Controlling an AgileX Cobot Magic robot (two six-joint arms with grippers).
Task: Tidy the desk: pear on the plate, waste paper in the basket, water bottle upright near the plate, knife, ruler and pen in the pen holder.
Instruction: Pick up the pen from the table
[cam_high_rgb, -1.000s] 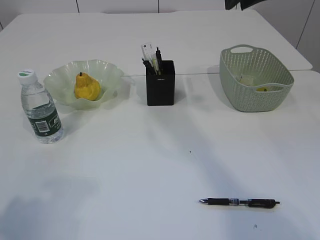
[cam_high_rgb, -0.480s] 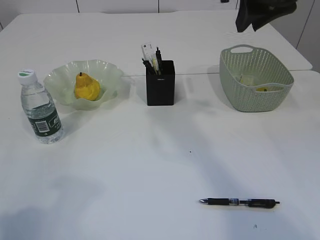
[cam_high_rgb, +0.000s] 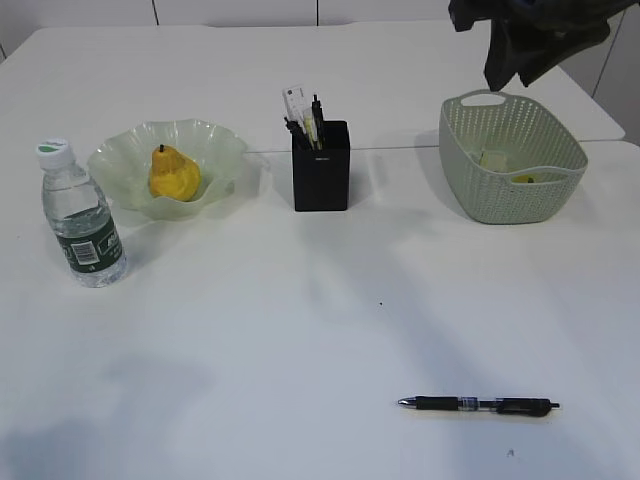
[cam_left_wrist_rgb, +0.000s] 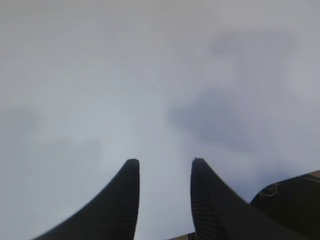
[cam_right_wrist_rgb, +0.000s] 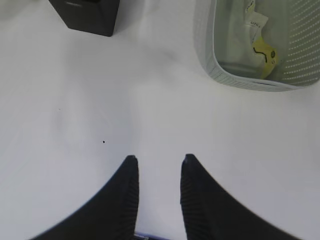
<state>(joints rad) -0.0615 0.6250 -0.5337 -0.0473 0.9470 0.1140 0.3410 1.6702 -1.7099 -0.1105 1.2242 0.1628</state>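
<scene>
A black pen lies flat on the white table near the front right. The yellow pear sits in the pale green plate. Left of the plate the water bottle stands upright. The black pen holder holds several items, among them a white ruler-like strip; I cannot pick out the knife. Waste paper lies in the green basket. My right gripper is open and empty above bare table. Over blank table, my left gripper is also open and empty.
The right arm hangs dark above the basket's far rim at the top right. In the right wrist view the pen holder is at the top left and the basket at the top right, with paper and a yellow scrap inside.
The right arm has come further into the exterior view at the top right, moving down over the basket's far side. Nothing on the table has moved.
</scene>
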